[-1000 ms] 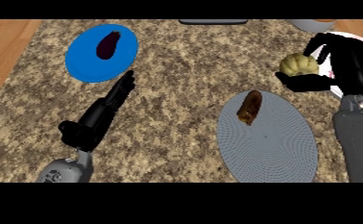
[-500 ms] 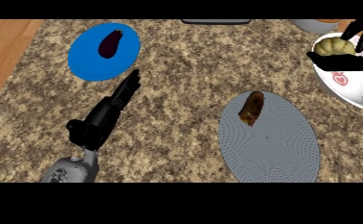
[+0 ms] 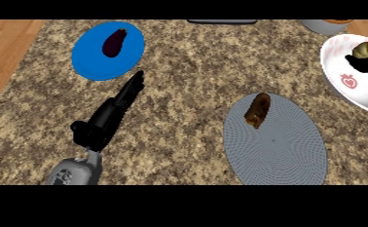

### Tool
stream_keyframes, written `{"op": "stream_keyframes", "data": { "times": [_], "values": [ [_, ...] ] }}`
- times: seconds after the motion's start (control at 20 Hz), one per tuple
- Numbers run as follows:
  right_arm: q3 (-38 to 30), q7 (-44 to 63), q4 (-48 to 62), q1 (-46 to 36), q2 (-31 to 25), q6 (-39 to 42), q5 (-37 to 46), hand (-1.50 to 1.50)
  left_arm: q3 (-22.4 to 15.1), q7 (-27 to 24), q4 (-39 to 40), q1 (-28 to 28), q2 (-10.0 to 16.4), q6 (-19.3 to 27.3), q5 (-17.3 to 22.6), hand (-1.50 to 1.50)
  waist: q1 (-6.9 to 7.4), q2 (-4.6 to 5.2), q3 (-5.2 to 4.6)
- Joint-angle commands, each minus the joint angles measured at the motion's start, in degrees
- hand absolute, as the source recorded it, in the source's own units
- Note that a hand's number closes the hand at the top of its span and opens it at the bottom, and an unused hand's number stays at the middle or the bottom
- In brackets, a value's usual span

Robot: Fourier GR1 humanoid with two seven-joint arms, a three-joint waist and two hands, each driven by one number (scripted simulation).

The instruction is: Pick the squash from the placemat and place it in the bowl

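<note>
Squash [image 3: 361,50]: yellowish, over the white bowl [image 3: 335,75] and partly cut off at the far right edge. My right hand [image 3: 358,64] is only a dark patch just beside it over the bowl; grasping or let go, I cannot tell.

My left hand [image 3: 108,116]: released, fingers [image 3: 134,85] straight, over the speckled counter [image 3: 191,70]. Just ahead of the fingertips is a blue plate [image 3: 90,65] carrying a dark eggplant [image 3: 115,43]. To their right lies the grey placemat [image 3: 277,145], between them and the bowl, with a brown vegetable [image 3: 257,109] on its far end.
</note>
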Motion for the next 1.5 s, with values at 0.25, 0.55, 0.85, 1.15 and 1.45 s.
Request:
{"op": "stream_keyframes", "data": {
  "times": [0.25, 0.55, 0.85, 1.15, 1.45],
  "values": [
    [-4.71, -7.24, 21.56, -5.23, -4.35, 13.59, -6.16, -1.50, -0.34, 1.92, -3.00, -0.38, -0.35, -0.74, 0.64, 0.00, 1.13, 0.35, 0.15],
    [-9.13, -17.69, 28.40, -8.82, -6.64, 7.79, -9.33, -1.50, 0.33, 0.59, -0.47, -0.18, -0.54, -0.79, 0.06, 0.00, 1.30, 0.52, 0.18],
    [-14.97, -16.11, 28.80, -12.72, -5.87, 2.31, -14.84, -1.50, 0.55, 2.66, -1.15, -2.48, -1.18, -0.20, -0.33, 0.00, 0.62, 0.21, 0.12],
    [-22.93, -16.45, 31.93, -11.56, -13.52, 6.27, -22.52, -1.50, -0.11, 2.87, -1.68, -1.10, -1.76, 0.16, -1.00, 0.00, -0.10, 0.04, 0.10],
    [-30.16, -23.17, 35.75, -3.34, -20.33, 9.36, -28.85, -1.50, 1.32, 1.52, -0.34, -1.63, -0.80, -0.82, -0.60, 0.00, -0.24, 0.52, 0.28]
  ]
}}
